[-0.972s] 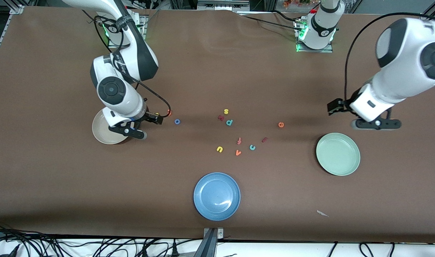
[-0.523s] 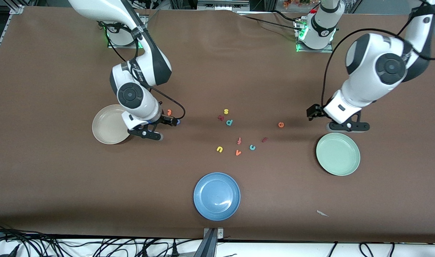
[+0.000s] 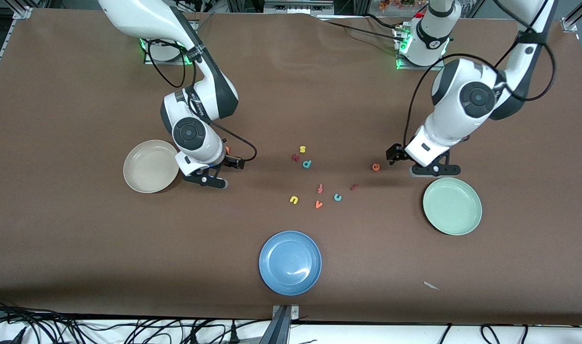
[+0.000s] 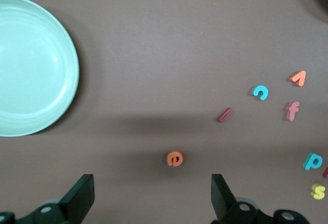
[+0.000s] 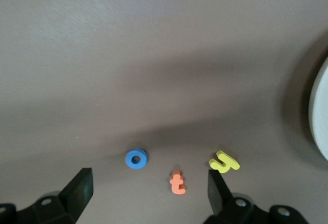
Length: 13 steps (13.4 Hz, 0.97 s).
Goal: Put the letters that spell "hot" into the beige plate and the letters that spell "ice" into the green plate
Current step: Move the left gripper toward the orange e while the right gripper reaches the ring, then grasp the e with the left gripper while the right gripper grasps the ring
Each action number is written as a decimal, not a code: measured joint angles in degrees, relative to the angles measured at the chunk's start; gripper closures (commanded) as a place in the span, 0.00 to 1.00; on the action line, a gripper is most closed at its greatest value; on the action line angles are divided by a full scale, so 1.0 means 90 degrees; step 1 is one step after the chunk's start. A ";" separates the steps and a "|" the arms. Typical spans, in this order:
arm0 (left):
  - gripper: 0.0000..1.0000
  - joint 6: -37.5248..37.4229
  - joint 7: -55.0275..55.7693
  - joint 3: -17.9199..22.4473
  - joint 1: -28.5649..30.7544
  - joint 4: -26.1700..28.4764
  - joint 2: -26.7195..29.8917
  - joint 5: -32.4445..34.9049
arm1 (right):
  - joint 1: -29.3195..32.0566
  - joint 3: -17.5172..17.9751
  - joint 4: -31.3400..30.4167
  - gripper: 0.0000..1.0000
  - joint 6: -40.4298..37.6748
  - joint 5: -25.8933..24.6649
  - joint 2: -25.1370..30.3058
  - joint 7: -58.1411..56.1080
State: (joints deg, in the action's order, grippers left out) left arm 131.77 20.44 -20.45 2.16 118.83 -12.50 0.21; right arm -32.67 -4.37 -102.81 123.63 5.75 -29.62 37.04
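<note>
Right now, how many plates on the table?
3. Beige plate beside the right gripper; green plate at the left arm's end; blue plate nearest the front camera. None appears hidden.

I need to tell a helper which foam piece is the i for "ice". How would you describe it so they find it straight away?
Start at the green plate near the left arm's end of the table and look toward the loose cluster of letters mid-table. The i lies at the cluster's edge closest to that plate, beside the teal c and nearer the front camera than the orange e. It is the only plain dark red slanted bar.
</note>
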 measured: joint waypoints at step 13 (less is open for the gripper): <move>0.01 0.0972 0.0761 -0.0005 -0.0314 0.0025 -0.1649 0.1216 | -0.0016 0.0069 -0.0216 0.01 -0.0001 0.0002 -0.0002 0.0053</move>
State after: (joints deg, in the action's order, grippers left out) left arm 140.52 27.29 -20.50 -0.67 119.05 -27.34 11.15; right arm -32.81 -3.75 -104.76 123.62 5.77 -29.64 37.52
